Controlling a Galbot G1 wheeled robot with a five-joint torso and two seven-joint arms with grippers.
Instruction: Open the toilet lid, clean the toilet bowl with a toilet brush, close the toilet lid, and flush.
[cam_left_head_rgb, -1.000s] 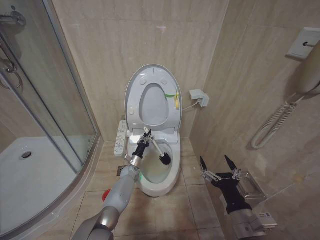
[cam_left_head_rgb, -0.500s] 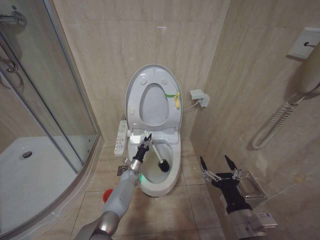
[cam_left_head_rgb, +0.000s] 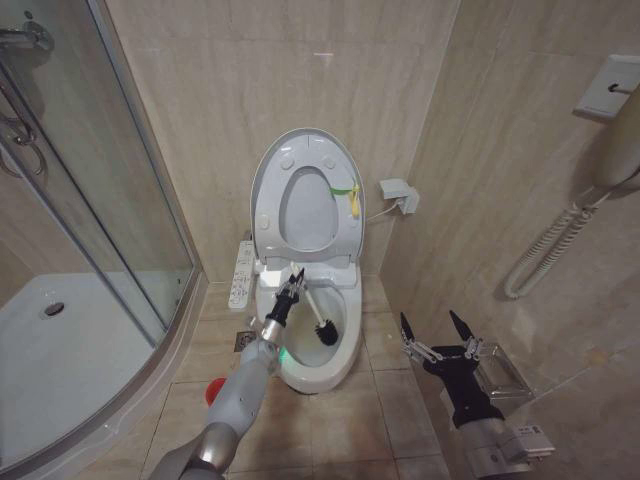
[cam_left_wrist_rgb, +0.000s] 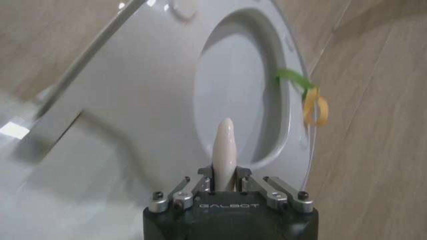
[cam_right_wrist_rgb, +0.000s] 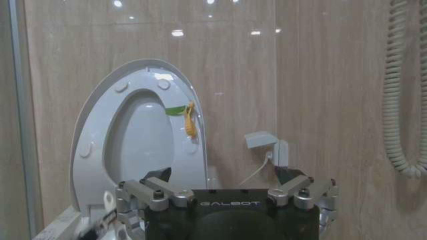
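The toilet lid (cam_left_head_rgb: 272, 165) stands raised against the back wall, with the ring seat up against it and a yellow-green tag (cam_left_head_rgb: 350, 195) at its edge. Below it the white toilet bowl (cam_left_head_rgb: 322, 378) lies uncovered. My left gripper (cam_left_head_rgb: 294, 279) is over the bowl's back left part, shut on the white handle of the toilet brush (cam_left_head_rgb: 312, 310). The brush slants down to the right, and its black head (cam_left_head_rgb: 327, 333) is inside the bowl. In the left wrist view the handle end (cam_left_wrist_rgb: 225, 142) sticks up between the fingers, in front of the lid (cam_left_wrist_rgb: 127, 110). My right gripper (cam_left_head_rgb: 437, 335) hangs open, right of the toilet.
A glass shower enclosure (cam_left_head_rgb: 95, 190) with a white tray (cam_left_head_rgb: 70, 350) is at the left. A red holder cup (cam_left_head_rgb: 213, 390) sits on the floor beside the bowl. The seat's control panel (cam_left_head_rgb: 241, 272), a wall box (cam_left_head_rgb: 398, 192) and a coiled cord (cam_left_head_rgb: 550, 245) are nearby.
The left gripper has dipped a little and the brush head has gone lower into the bowl. The right arm has not moved.
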